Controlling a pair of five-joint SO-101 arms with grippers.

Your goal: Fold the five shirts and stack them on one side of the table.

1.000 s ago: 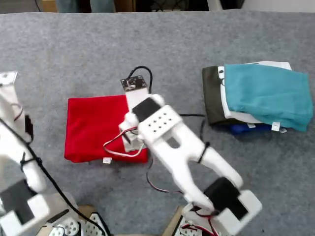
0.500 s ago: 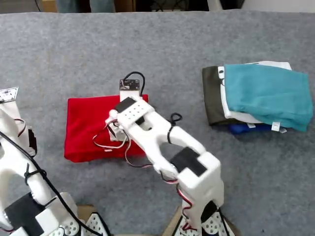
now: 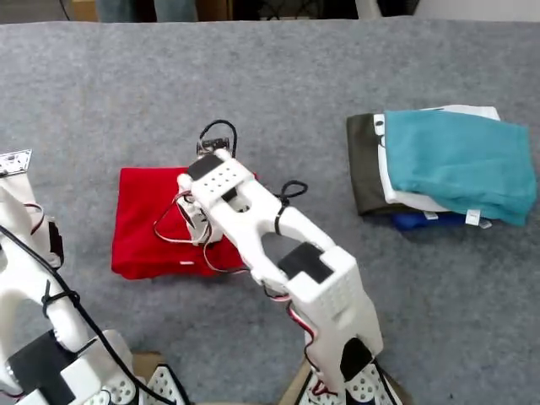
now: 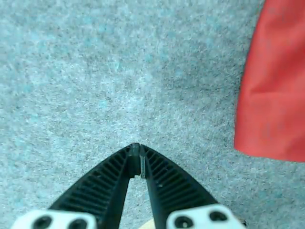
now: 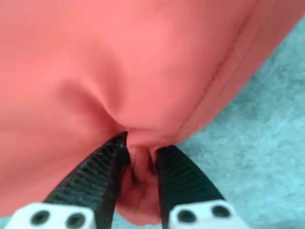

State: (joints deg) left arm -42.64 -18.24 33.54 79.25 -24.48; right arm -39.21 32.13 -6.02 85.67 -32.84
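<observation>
Right pincer was clenched on a fold of the red shirt; cloth was bunched up between its two black fingers, with grey table just past the hem.

Left pincer: fingers pinched together at the tips, nothing between them, over bare table. One edge of the red shirt lay near it, not touching.

Count, high view:
- Shirts: 5.
- 1 red shirt, folded to a rectangle, at about 9 o'clock from the table centre.
- 4 in a stack at about 3 o'clock, well apart from the red one: teal shirt on top, white shirt under it, olive shirt sticking out at the stack's 9 o'clock side, blue shirt showing at its 6 o'clock edge.
- Arms: 2. Right arm ran from the 6 o'clock edge of the table up over the 3 o'clock part of the red shirt. Left arm stood at about 8 o'clock, beside the red shirt.

View comparison: right wrist view gave the pinch on the cloth directly; from the high view the arm's own body covered those fingertips. High view gave the stack and its layers.
</observation>
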